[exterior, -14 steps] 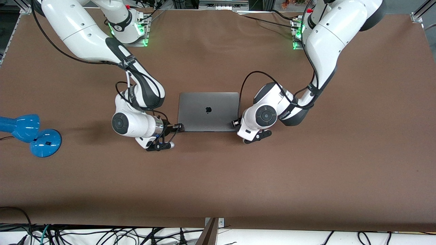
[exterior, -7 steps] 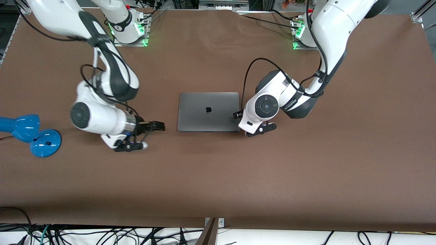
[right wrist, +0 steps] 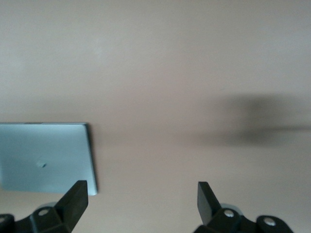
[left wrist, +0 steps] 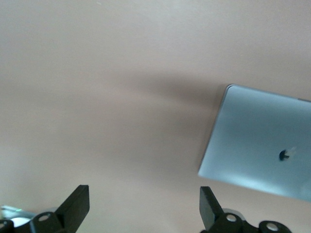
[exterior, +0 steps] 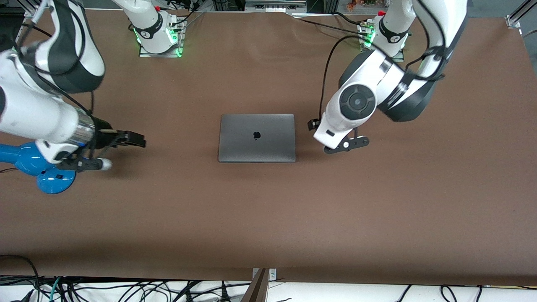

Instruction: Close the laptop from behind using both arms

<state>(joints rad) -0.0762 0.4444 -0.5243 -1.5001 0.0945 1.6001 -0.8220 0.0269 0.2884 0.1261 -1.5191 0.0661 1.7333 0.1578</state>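
Brown table (exterior: 268,209) holds the laptop (exterior: 256,137), lid flat shut, at its middle. Both grippers hang above bare tabletop with jaws spread: left gripper (exterior: 312,124) just beside the laptop, right gripper (exterior: 135,139) well apart, near a blue lamp (exterior: 35,165).

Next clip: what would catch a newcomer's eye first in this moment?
The closed laptop, lid logo up, lies flat mid-table. The left gripper is beside it toward the left arm's end, open; the right gripper, also open, is off toward the right arm's end by a blue lamp.
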